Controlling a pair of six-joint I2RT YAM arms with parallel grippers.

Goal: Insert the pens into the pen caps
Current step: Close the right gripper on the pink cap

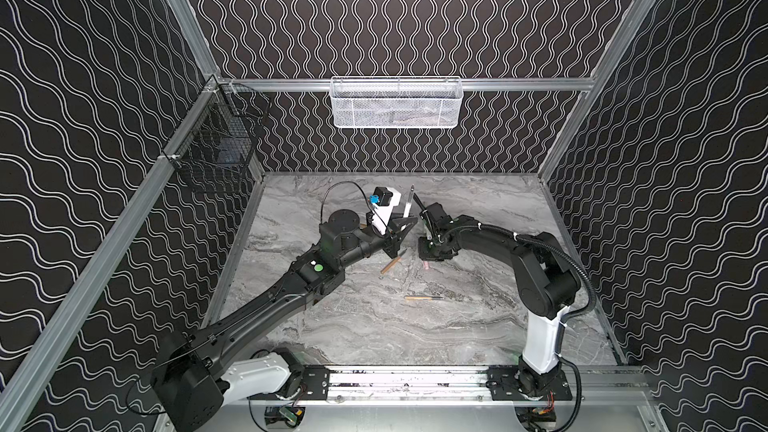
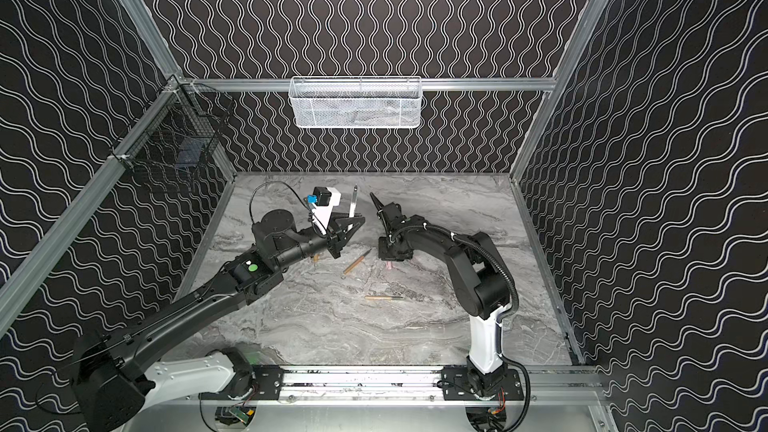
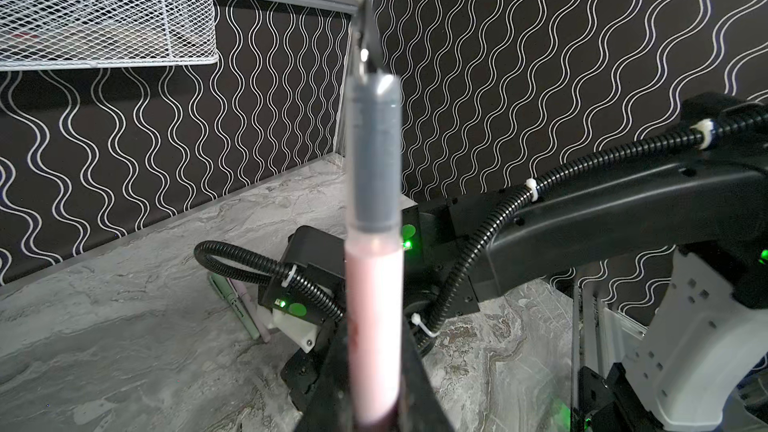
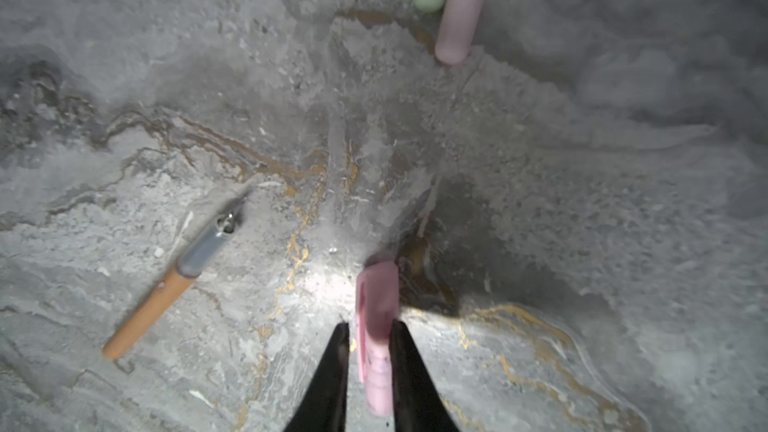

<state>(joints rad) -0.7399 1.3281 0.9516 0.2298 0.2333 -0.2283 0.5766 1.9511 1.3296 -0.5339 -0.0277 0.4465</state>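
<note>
Grey marbled surface (image 1: 374, 326); left end effector (image 1: 406, 220) pinches a pink pen (image 1: 409, 203) upright above it, right end effector (image 4: 370, 326) brackets a pink cap (image 4: 378, 297) lying on it, grip unclear, so an off-centre squeeze could flick it away.

Blurred pink pen (image 3: 374, 305), base out of view

The pink pen (image 3: 374, 305) stood upright above the table (image 1: 478, 326), dark tip up, the pink cap (image 4: 377, 326) sat low on it near a slanted tan pen (image 4: 166, 288) with its grey tip bare, and a second tan pen (image 1: 424, 297) lay flat well apart, nearer the front.
</note>
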